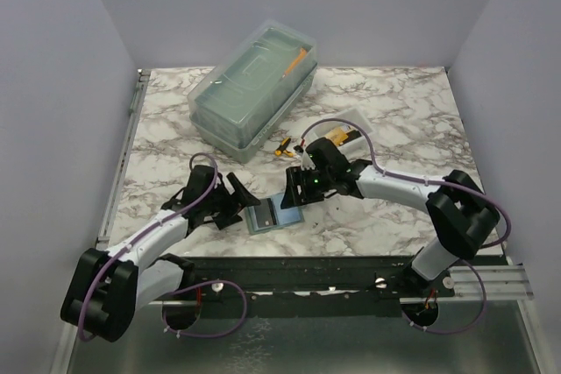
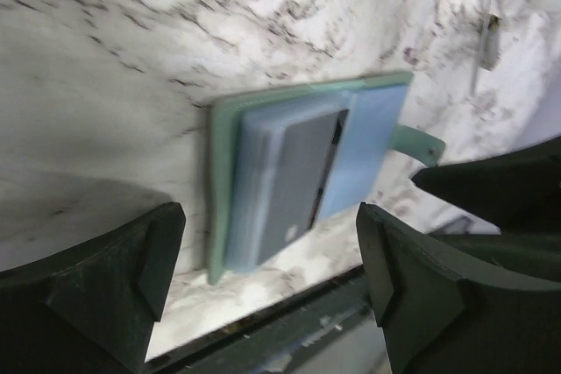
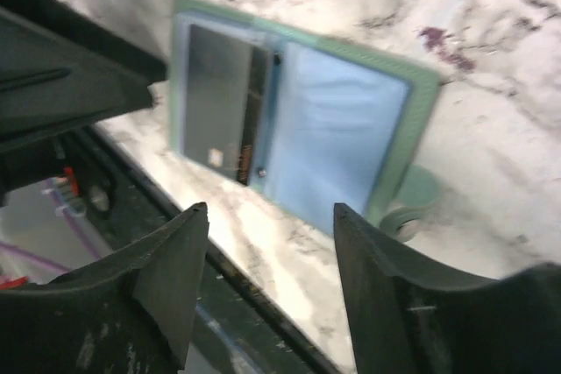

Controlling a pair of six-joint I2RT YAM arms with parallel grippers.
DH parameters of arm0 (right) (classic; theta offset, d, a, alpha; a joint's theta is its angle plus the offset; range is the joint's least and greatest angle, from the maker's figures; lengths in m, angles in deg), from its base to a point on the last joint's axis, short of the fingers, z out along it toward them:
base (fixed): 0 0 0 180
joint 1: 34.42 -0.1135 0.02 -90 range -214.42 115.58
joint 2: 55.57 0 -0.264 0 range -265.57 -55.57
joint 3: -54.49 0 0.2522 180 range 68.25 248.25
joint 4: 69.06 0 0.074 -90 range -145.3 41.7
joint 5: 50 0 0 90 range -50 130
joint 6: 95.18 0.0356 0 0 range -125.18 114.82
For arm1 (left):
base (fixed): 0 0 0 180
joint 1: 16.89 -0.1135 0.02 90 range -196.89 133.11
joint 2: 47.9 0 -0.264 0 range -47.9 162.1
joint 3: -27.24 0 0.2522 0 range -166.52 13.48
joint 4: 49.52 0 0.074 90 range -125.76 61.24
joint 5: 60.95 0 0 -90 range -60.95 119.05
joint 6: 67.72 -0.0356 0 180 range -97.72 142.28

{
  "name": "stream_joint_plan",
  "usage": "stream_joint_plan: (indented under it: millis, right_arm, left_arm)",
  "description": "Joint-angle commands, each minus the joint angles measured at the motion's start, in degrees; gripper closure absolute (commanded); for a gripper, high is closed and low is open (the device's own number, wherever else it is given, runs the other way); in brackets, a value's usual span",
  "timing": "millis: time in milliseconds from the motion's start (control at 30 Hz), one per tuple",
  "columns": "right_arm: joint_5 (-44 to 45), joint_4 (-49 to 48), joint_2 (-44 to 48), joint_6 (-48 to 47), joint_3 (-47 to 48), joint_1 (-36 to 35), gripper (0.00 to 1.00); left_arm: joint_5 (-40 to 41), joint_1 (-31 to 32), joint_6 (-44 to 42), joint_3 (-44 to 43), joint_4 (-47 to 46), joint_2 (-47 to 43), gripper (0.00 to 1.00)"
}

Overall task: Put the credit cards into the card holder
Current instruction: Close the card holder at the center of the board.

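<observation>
Left pincer (image 2: 270, 212), card holder (image 2: 368, 142), marble table (image 2: 105, 85), walls (image 1: 53, 59)

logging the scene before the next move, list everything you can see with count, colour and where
card holder: 1, grey-green, lying open near the table's front edge
black card: 1, dark, tucked in one pocket of the card holder
gold card: 1, gold, on the tray
tray: 1, white, right of the box
tool: 1, yellow and black, between box and tray
box: 1, translucent green, lid on, back centre-left
orange item: 1, inside the box, too small to identify
table: 1, white-grey marble
arms: 2, white and black, purple cables; left end effector open, left of the card holder; right end effector open, at its right
</observation>
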Motion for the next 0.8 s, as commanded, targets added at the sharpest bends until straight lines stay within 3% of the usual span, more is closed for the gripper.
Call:
stream_joint_plan:
  millis: [0,167,267,600,767]
  right_arm:
    - [6.97,2.68,-3.54,-2.60,1.66,0.34,0.43]
    - [9.71,-1.01,-6.84,-2.61,1.35,0.32,0.62]
    - [8.43,-3.07,-8.58,-2.58,0.88,0.32,0.68]
    - [-1.76,-15.59,-10.18,3.68,-3.94,0.33,0.71]
    - [-2.10,-16.78,-8.10,8.11,-5.30,0.37,0.69]
  left_arm:
    - [-5.70,-0.32,2.58,2.90,-9.19,3.81,0.12]
    - [-8.45,-0.40,2.69,3.74,-14.20,5.66,0.13]
    - [-9.10,-0.46,2.80,3.72,-14.23,3.53,0.14]
    - [-13.65,1.05,7.17,-1.34,-17.62,-0.38,0.17]
    - [-11.82,5.63,8.32,-4.77,-23.41,5.63,0.17]
